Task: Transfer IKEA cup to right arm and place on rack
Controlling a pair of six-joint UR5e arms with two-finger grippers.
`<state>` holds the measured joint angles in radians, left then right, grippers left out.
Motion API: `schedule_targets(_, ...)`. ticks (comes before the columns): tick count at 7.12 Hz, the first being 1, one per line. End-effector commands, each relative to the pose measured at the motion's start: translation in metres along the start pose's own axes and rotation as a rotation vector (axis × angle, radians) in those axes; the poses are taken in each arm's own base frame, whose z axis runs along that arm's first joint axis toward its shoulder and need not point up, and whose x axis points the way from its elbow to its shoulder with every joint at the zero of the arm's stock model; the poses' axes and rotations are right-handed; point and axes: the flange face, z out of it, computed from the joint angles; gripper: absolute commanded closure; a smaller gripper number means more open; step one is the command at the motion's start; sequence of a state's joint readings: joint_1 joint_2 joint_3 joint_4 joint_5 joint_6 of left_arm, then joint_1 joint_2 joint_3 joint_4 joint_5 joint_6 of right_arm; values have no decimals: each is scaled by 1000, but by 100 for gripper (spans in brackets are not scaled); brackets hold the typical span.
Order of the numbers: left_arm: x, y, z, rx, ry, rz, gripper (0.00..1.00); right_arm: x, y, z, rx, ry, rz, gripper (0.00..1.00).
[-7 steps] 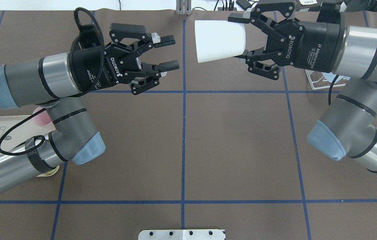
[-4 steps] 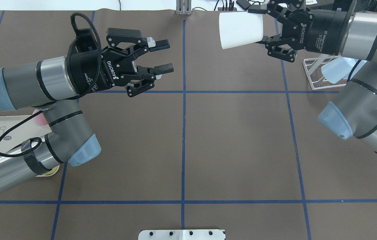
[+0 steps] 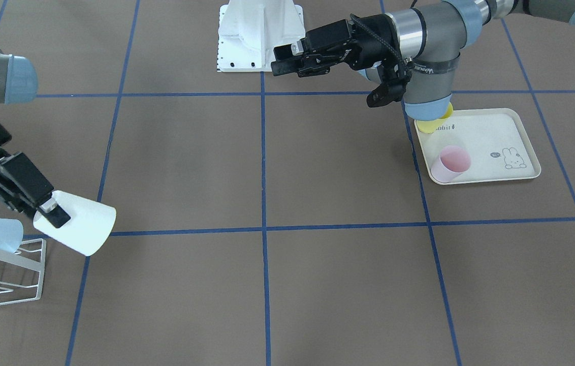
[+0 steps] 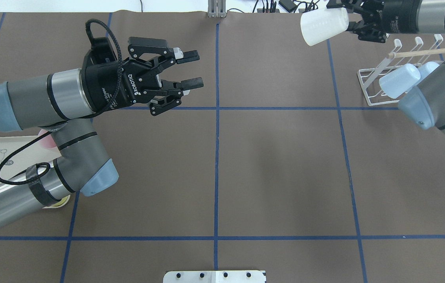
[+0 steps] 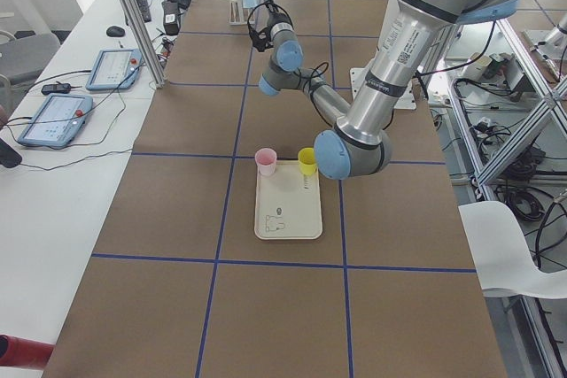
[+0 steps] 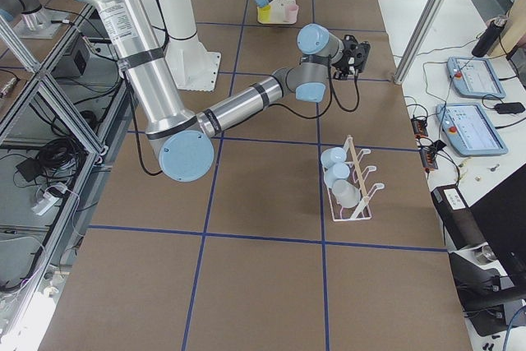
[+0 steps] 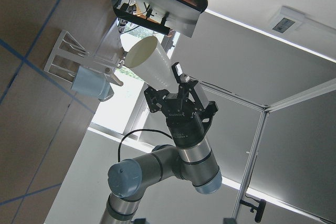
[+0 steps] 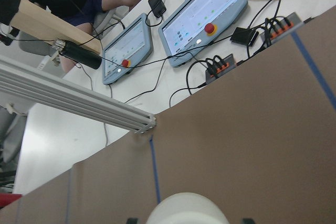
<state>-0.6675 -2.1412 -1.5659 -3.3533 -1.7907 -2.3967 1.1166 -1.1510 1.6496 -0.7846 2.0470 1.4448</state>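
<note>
2 R fingers [image 3: 57, 217] astride cup [image 3: 87, 226] base

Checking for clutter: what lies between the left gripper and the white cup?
Nothing: in the overhead view, only bare mat and one blue tape line separate the left gripper from the white cup.

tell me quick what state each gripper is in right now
Left gripper: open, empty.
Right gripper: closed, holding the cup.
</note>
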Motion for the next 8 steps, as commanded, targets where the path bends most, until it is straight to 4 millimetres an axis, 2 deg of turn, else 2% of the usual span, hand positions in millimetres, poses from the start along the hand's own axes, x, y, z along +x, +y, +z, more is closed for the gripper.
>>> schedule_targets(1, -10, -5, -6, 15, -17, -8, 42, 8, -47, 2, -36, 261, -286, 100)
schedule_targets(2, -12, -7, -7, 20, -21, -3, 42, 38, -68, 5, -77, 348, -396, 100)
schedule_targets(4, -15, -8, -7, 23, -26, 1, 42, 101, -116, 11, -162, 423, -474, 100)
schedule_targets(5, -16, -8, -7, 24, -27, 3, 42, 114, -122, 11, -196, 420, -485, 100)
schedule_targets(7, -17, -10, -6, 27, -30, 2, 42, 130, -120, 19, -239, 415, -457, 100)
schedule_targets(8, -17, -10, -6, 27, -28, 0, 42, 129, -121, 20, -239, 416, -453, 100)
